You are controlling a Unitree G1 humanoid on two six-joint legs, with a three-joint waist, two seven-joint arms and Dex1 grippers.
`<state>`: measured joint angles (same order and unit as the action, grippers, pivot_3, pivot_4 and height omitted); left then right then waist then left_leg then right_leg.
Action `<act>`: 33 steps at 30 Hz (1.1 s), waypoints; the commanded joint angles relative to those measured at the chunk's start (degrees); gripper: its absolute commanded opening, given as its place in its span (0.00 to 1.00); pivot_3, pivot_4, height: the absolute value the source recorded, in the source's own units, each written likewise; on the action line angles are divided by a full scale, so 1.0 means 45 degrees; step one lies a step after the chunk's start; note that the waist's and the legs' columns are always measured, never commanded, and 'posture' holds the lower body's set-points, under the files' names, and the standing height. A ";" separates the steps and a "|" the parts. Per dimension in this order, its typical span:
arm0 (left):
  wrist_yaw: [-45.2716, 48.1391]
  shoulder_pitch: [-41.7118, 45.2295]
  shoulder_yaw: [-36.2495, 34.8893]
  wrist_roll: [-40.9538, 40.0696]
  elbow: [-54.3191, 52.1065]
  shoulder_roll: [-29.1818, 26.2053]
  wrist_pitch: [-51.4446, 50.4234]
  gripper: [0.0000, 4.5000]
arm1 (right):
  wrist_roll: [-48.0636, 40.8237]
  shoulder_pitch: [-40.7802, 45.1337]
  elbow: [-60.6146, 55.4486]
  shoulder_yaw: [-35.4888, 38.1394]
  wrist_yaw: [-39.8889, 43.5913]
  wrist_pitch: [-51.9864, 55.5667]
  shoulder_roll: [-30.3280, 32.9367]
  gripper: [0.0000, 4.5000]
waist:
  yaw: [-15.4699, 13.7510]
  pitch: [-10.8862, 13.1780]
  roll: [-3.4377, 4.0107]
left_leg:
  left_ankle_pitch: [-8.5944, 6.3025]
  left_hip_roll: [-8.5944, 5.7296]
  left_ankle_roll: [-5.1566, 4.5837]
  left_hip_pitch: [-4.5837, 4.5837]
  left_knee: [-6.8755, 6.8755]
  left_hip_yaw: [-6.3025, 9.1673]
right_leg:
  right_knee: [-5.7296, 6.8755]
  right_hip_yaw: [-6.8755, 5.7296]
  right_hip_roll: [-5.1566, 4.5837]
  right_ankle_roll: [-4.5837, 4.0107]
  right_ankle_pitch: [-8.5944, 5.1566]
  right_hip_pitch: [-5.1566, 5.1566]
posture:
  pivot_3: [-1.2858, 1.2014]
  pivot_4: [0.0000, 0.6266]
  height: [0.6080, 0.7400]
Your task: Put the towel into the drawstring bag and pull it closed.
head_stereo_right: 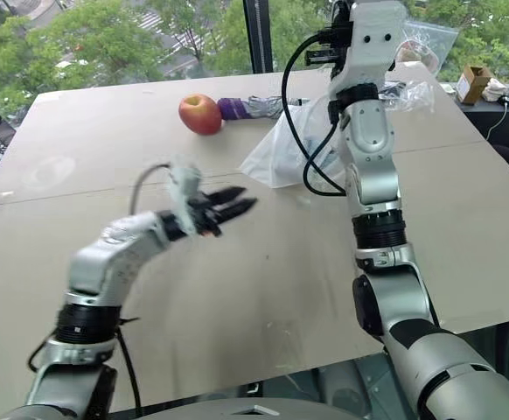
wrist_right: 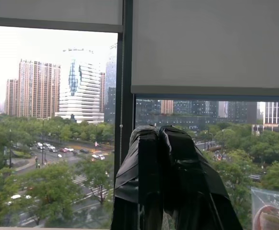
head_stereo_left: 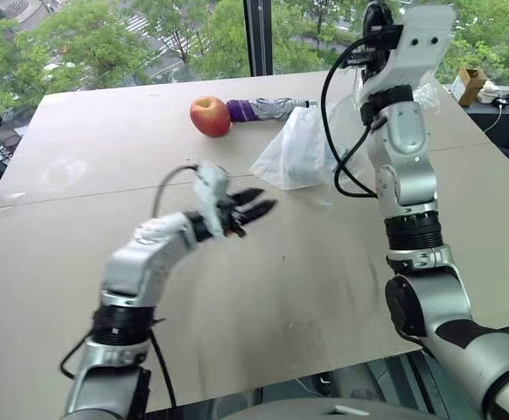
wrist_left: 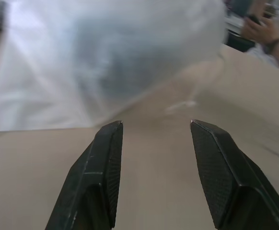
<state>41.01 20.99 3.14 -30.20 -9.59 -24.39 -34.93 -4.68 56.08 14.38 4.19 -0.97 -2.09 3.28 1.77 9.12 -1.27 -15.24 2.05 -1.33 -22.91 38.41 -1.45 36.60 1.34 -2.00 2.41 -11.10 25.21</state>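
The drawstring bag (head_stereo_left: 300, 150) lies as a white semi-sheer heap on the table (head_stereo_left: 88, 149), behind my right forearm. In the left wrist view a bluish-grey lump (wrist_left: 130, 62) shows through its fabric; it may be the towel, but I cannot tell for sure. My left gripper (head_stereo_left: 259, 203) hovers low over the table just short of the bag, pointing at it, with its two black fingers (wrist_left: 106, 163) apart and nothing between them. My right gripper (wrist_right: 158, 132) is raised high above the bag, pointing up toward the window, fingers pressed together. No cord is visible between them.
A red apple (head_stereo_left: 210, 115) and a purple-and-grey bundle (head_stereo_left: 263, 109) lie at the table's far side. A clear plastic bag (head_stereo_right: 425, 39) sits at the far right, a small cardboard box (head_stereo_left: 469, 85) beyond it. A person's hand (wrist_left: 264, 33) shows past the table.
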 commanded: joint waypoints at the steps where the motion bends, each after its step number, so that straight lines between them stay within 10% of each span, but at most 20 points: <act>1: -0.0090 0.0229 0.0898 0.0683 0.0231 0.0830 0.0842 0.50 | -0.0010 0.0408 -0.0765 0.0038 -0.0030 0.0080 0.0040 0.00 | 0.0028 0.0000 0.0000 | 0.0000 -0.0006 0.0000 0.0001 0.0001 -0.0001 | 0.0001 0.0001 0.0000 0.0000 0.0000 0.0001 | 0.52 0.24 1.00; 18: 0.0524 0.2839 0.1876 0.3249 0.6125 0.3883 0.5304 0.50 | 0.0191 0.0181 -0.1101 0.0025 -0.0211 0.0443 0.0053 0.00 | 0.0108 0.0000 0.0000 | 0.0000 0.0008 -0.0002 0.0003 -0.0006 -0.0066 | -0.0003 -0.0009 0.0035 0.0000 -0.0001 0.0003 | 0.52 0.24 1.00; 24: 0.0544 0.2582 0.1860 0.3488 0.6279 0.4020 0.5605 0.02 | 0.0259 0.0023 -0.1350 0.0100 -0.0270 0.0616 0.0166 0.00 | 0.0108 -0.0001 0.0000 | 0.0000 0.0010 -0.0002 0.0002 -0.0012 -0.0063 | -0.0007 -0.0009 0.0038 0.0000 -0.0001 0.0004 | 0.52 0.24 1.00; 33: -0.2627 0.1516 0.1017 0.6217 0.4628 0.3006 0.8770 0.00 | 0.1101 -0.0344 -0.1516 0.0411 -0.1185 0.0480 0.0604 0.00 | 0.0126 -0.0001 -0.0001 | 0.0000 0.0015 -0.0002 0.0006 -0.0013 -0.0068 | -0.0004 -0.0004 0.0038 0.0000 -0.0001 0.0007 | 0.52 0.24 1.00</act>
<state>33.92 28.35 11.19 -4.76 16.11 -9.64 -0.24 -1.10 54.64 10.74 4.48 -4.43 1.16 4.67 2.34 9.11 -1.27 -15.24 2.14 -1.34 -22.88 38.32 -1.76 36.59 1.36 -1.83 2.41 -11.11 25.25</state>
